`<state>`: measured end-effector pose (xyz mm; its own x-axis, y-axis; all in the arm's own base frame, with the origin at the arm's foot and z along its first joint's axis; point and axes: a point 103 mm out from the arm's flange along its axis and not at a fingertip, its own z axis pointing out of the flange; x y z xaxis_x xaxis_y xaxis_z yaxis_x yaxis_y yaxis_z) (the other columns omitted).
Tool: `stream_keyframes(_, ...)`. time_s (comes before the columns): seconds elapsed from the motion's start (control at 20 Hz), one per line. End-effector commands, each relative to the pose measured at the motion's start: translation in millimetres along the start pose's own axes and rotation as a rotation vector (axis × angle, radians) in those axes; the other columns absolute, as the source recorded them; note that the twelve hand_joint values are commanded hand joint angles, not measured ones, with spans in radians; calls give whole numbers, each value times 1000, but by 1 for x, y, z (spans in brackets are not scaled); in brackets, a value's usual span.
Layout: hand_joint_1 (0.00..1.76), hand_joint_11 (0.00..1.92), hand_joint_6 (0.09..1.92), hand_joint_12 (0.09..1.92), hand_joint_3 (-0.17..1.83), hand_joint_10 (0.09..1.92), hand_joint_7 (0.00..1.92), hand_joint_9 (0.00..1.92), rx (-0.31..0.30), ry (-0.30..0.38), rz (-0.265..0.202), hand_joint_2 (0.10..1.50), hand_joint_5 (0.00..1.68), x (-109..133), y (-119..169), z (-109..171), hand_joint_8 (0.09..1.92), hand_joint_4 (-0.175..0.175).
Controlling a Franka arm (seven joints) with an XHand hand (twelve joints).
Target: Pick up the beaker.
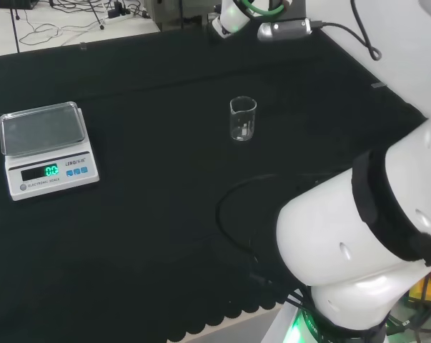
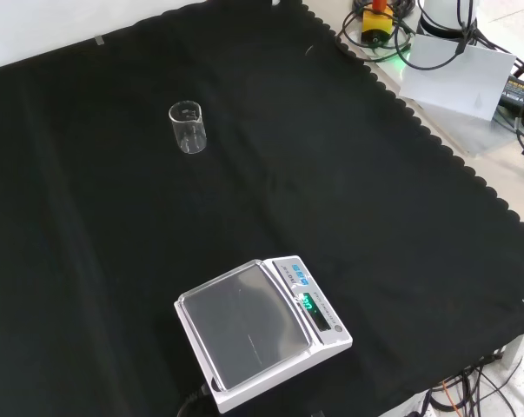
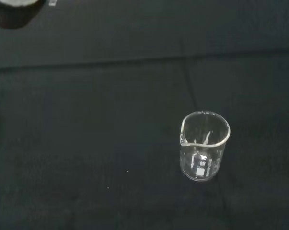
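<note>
Beaker (image 1: 243, 118) upright, empty, alone mid-tabletop (image 1: 151, 236), well apart from scale (image 1: 46, 148). Fingers' spread: cannot tell. Wrist view looks down on beaker (image 3: 204, 145), no contact. You should approach low, wrap the wall below the rim, mind slippery glass

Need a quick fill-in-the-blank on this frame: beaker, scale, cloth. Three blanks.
1. The beaker stands ____ on the black cloth.
2. Nothing rests on the scale, whose pan is ____.
3. In the head view, the scale lies to the ____ of the beaker.

Missing words: upright; empty; left
</note>
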<state>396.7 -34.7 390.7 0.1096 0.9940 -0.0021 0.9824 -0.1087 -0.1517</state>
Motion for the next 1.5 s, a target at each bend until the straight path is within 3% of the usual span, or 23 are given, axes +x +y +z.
stream_keyframes(0.05, 634, 0, 87, 1164, 202, 871, 156, 166, 24, 13, 7, 739, 145, -23, 50, 39, 756, 5)
stream_keyframes(0.4, 636, 0, 87, 1133, 199, 871, 156, 161, 4, -8, -12, 741, 146, -20, 76, 84, 752, 5)
stream_keyframes(0.65, 640, 0, 87, 1128, 199, 871, 163, 163, -41, 19, -24, 742, 154, -22, 88, 113, 754, 3)
stream_keyframes(1.15, 646, 0, 87, 1134, 197, 869, 178, 167, 60, 40, 2, 743, 172, -39, 120, 178, 758, 2)
stream_keyframes(1.5, 647, 0, 87, 1136, 197, 868, 180, 167, 99, 58, 18, 743, 174, -47, 135, 202, 757, 3)
